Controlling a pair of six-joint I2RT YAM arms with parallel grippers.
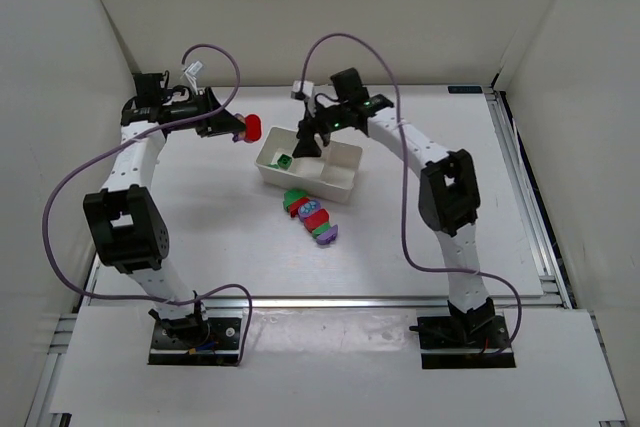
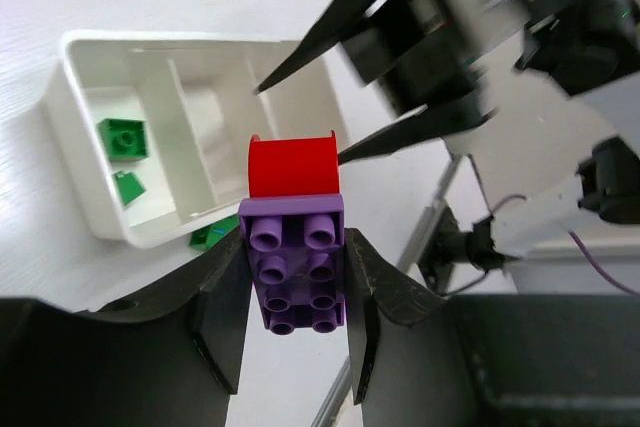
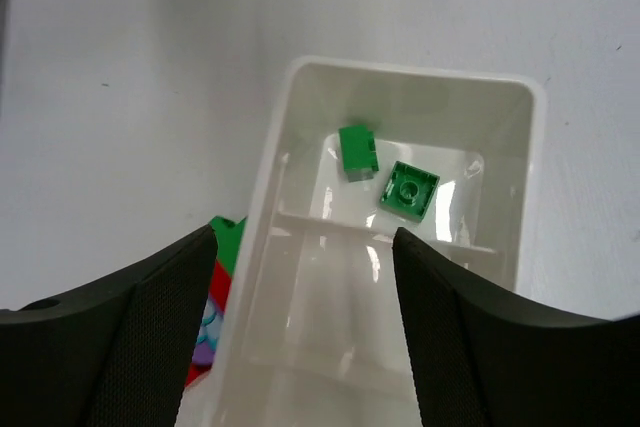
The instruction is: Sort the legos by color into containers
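Observation:
My left gripper (image 1: 237,127) is shut on a purple brick (image 2: 295,262) with a red brick (image 2: 292,167) stuck to its end, held in the air left of the white tray (image 1: 345,179); the red end (image 1: 253,127) and a bit of the purple show in the top view. My right gripper (image 1: 308,143) hangs open and empty over the tray (image 3: 400,65). Two green bricks (image 3: 357,150) (image 3: 409,191) lie in the tray's end compartment; the other two compartments look empty. A clump of green, red, purple and light blue bricks (image 1: 311,215) lies on the table in front of the tray.
White walls enclose the table on the left, back and right. A metal rail (image 1: 525,187) runs along the right edge. Purple cables loop above both arms.

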